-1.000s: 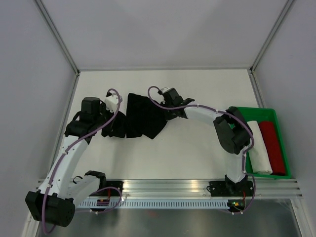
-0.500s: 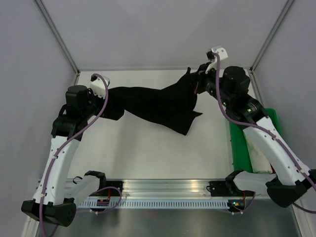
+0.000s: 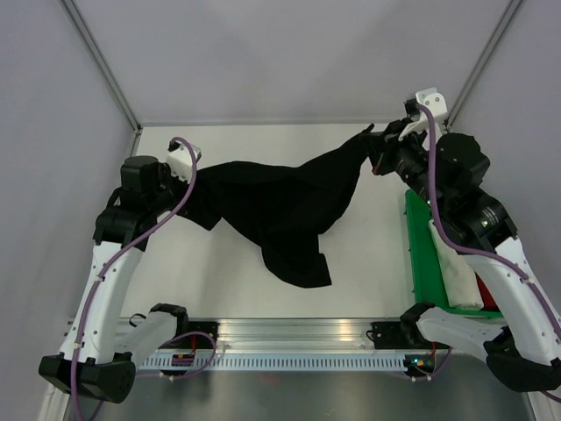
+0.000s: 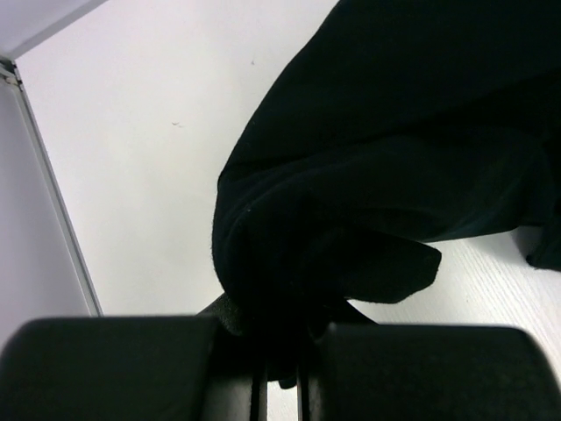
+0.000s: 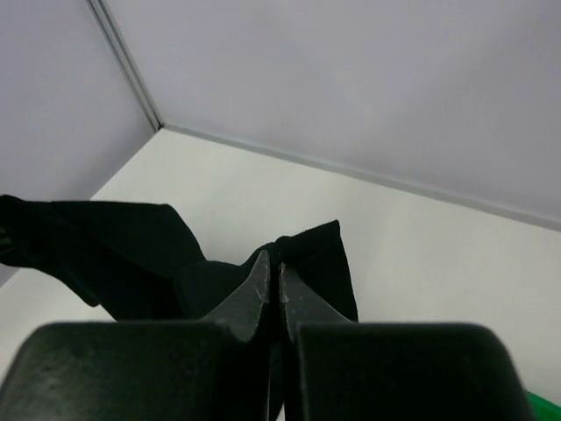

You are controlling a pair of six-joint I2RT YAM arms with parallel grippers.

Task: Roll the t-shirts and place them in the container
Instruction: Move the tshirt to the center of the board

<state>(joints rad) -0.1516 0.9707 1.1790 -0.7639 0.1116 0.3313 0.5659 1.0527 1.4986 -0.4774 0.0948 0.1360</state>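
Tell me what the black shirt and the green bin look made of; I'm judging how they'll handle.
The black shirt looks like soft matte knit cloth, probably cotton: it sags and folds between the left gripper and right gripper, with no shine. The green bin looks like rigid moulded plastic: straight walls, even colour. Its finish is hard to judge.

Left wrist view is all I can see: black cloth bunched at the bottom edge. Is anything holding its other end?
Observer: Yes. The right end effector is shut on the black t-shirt's far corner.
Operator: Is the shirt lying flat?
Observer: No. It spans between the right and the left end effector, with a flap drooping toward the arms' bases.
Operator: Are there any other shirts?
Observer: A white roll lies in a green bin on the right.
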